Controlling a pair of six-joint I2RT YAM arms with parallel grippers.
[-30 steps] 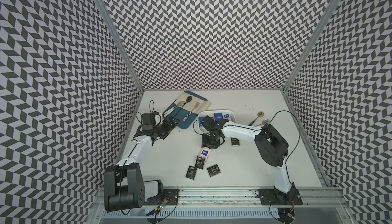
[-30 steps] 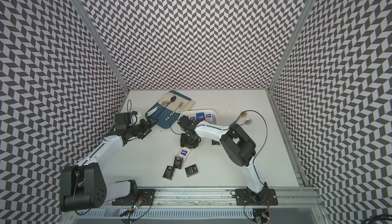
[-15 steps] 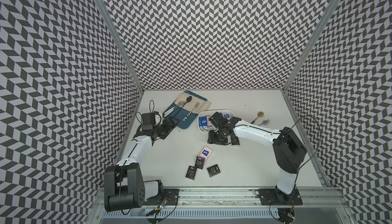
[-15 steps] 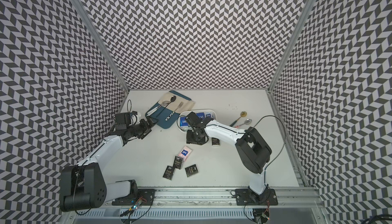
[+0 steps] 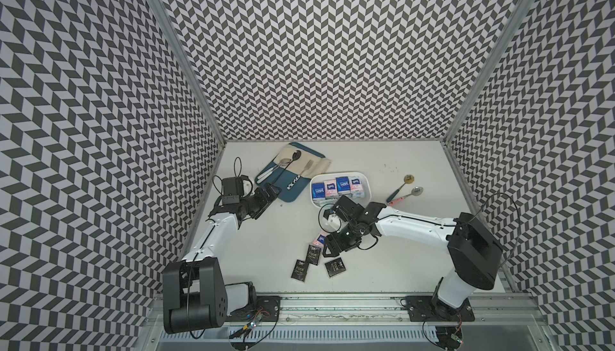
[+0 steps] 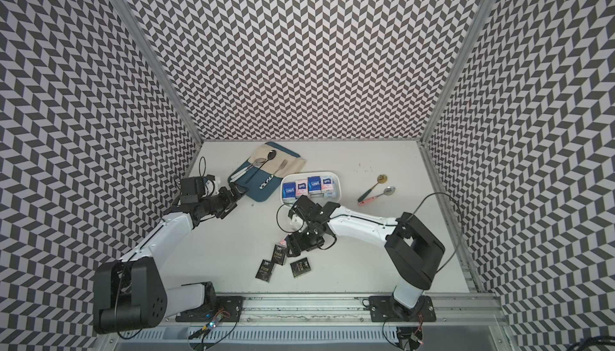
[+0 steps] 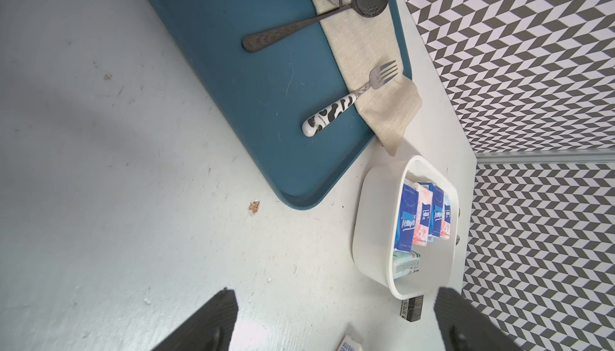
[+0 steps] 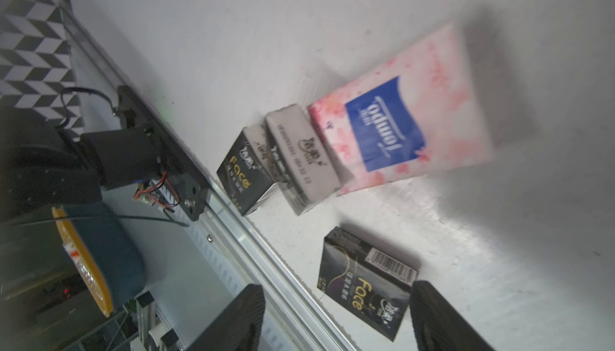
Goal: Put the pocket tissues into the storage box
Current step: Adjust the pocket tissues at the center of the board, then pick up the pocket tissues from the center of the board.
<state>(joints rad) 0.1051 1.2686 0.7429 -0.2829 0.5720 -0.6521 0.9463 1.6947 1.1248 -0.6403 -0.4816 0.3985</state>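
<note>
The white storage box [image 5: 367,191] [image 6: 337,189] [image 7: 365,233] stands at mid-table with blue and pink pocket tissues [image 5: 341,186] [image 7: 407,219] upright in a row and a teal one [image 7: 406,264] in front of them. On the table in front lie three black "Face" packets [image 5: 313,254] [image 5: 300,270] [image 5: 335,267] and a pink one [image 8: 399,126]. My right gripper [image 5: 329,249] [image 6: 294,249] [image 8: 336,296] hangs open over them, a Face packet [image 8: 362,282] showing between its fingers, not gripped. My left gripper [image 5: 269,193] [image 7: 334,296] is open and empty near the tray. Another black packet [image 7: 412,309] lies beside the box.
A blue tray [image 5: 293,193] [image 7: 266,99] with beige cloth, spoons and a fork lies left of the box. Two spoons [image 5: 404,183] [image 5: 411,194] lie to the right. A metal rail [image 5: 332,302] runs along the front edge; patterned walls close three sides.
The right gripper has swung from beside the storage box toward the front packets, and its jaws have spread wider. The left arm has not moved.
</note>
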